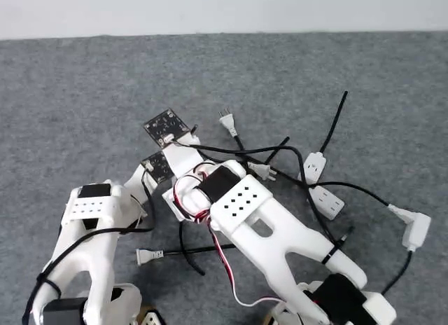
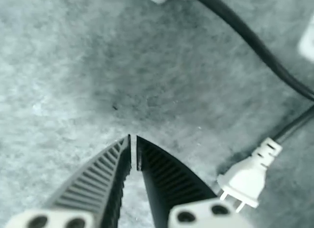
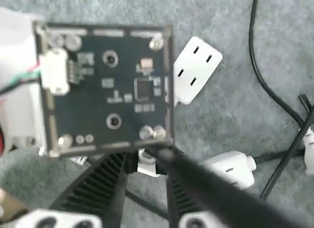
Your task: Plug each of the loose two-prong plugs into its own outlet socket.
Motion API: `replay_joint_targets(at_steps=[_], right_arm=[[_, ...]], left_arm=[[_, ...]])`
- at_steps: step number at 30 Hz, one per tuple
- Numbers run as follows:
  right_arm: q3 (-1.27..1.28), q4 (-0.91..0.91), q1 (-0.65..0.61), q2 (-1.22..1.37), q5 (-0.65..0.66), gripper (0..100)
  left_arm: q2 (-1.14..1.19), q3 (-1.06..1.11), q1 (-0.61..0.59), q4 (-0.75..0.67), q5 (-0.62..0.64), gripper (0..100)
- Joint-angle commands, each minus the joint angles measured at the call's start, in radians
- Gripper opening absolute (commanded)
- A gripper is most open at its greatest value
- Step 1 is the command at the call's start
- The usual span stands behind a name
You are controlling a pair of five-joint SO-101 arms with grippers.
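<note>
Where the desk (image 1: 77,94) is seen from above, my left arm (image 1: 91,216) sits at the near left and my right arm (image 1: 280,230) runs from the near right toward the middle. Two outlets (image 1: 313,167) lie close together right of centre, just right of that arm. Among the loose plugs are a far plug (image 1: 226,120), a mid plug (image 1: 260,171) just left of the outlets, and a near plug (image 1: 148,256) between my two arms, lying left to right with its prongs to the left. I judge the right arm nearer the mid plug and the outlets, and the left arm nearer the near plug.

From my left wrist, the left jaws (image 2: 133,138) are together with nothing between them, over bare desk. A plug (image 2: 245,180) lies just off to one side, not in their line. Its long axis slants across the jaws, with the prongs toward my wrist and the cord (image 2: 289,129) trailing away. To take it I would have to part the jaws, shift sideways and turn across its body.

From my right wrist, the right jaws (image 3: 146,161) have a small white piece at their tips; whether they are clamped on it I cannot tell. A camera board (image 3: 108,85) stands close ahead. An outlet (image 3: 196,68) lies past its edge, slots showing, and another outlet (image 3: 230,169) rests just beside the jaws.
</note>
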Motion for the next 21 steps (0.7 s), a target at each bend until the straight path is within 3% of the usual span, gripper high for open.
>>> replay_joint_targets(at_steps=[1, 12, 21], right_arm=[[-0.025, -0.084, 0.024, 0.002, 0.012, 0.8], [0.008, -0.478, 0.110, 0.147, 0.115, 0.8], [-0.031, -0.527, 0.148, 0.213, 0.143, 0.8]], left_arm=[[-0.035, -0.008, -0.008, -0.037, 0.058, 1], [-0.035, -0.025, -0.061, -0.071, 0.163, 1], [-0.035, -0.025, -0.063, -0.071, 0.163, 1]])
